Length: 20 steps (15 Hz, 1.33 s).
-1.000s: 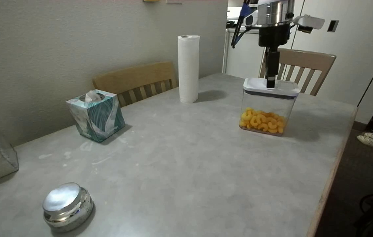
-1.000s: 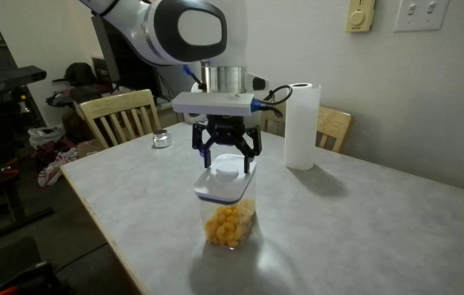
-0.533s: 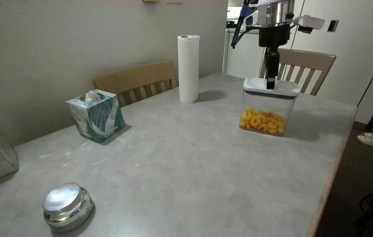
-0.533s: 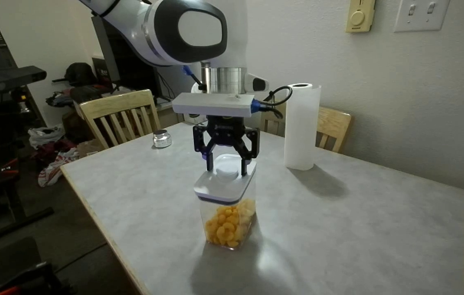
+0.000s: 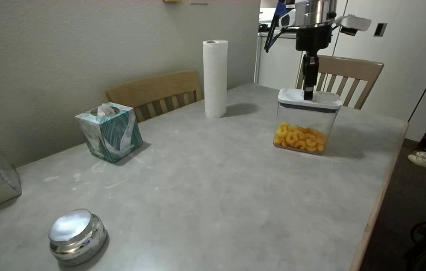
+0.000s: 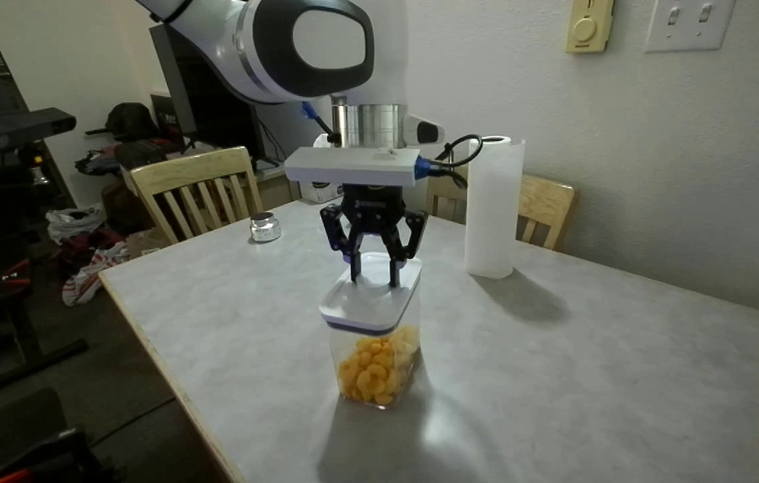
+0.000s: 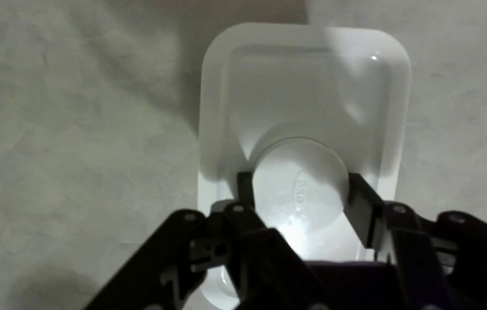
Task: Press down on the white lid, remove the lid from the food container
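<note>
- Wrist view: the gripper [image 7: 300, 190] is closed around the round button [image 7: 298, 172] of the white lid [image 7: 297, 90], its fingers [image 7: 362, 206] on opposite sides. Pressing seems done; the step now, I judge, is lifting: squeeze firmly, since smooth sides could slip, and pull straight up.
- In an exterior view the lid sits on the food container [image 5: 305, 117], no gap showing, at the far right of the table [image 5: 198, 180]. The container could ride up too, so pull slowly. A paper towel roll [image 5: 215, 81] stands farther left, a tissue box [image 5: 117, 133] well left, a metal jar [image 5: 77, 239] near left.
- In an exterior view snack pieces [image 6: 376, 369] lie inside; tilting might spill them. Wrist cables [image 6: 453, 164] show before the roll, here right and farther, so carry the lid left.
</note>
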Motion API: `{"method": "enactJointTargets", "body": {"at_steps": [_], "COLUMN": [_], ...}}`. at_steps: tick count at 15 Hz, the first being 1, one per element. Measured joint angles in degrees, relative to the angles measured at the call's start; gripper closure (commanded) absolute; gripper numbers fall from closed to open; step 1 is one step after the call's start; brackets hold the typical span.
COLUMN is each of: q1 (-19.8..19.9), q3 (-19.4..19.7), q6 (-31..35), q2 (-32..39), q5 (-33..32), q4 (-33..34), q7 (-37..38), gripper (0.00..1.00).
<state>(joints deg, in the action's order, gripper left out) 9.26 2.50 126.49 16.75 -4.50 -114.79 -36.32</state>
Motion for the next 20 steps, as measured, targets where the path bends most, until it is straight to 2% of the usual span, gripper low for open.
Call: {"method": "enactJointTargets", "body": {"at_steps": [13, 20], "q1": [0.0, -1.7], "q3": [0.5, 0.3], "q6": [-1.5, -7.3], "q2": [-0.1, -1.0], "q5": [-0.4, -0.7], "q4": [2.0, 6.4], "q7": [1.6, 3.4], "gripper": [0.71, 0.71]}}
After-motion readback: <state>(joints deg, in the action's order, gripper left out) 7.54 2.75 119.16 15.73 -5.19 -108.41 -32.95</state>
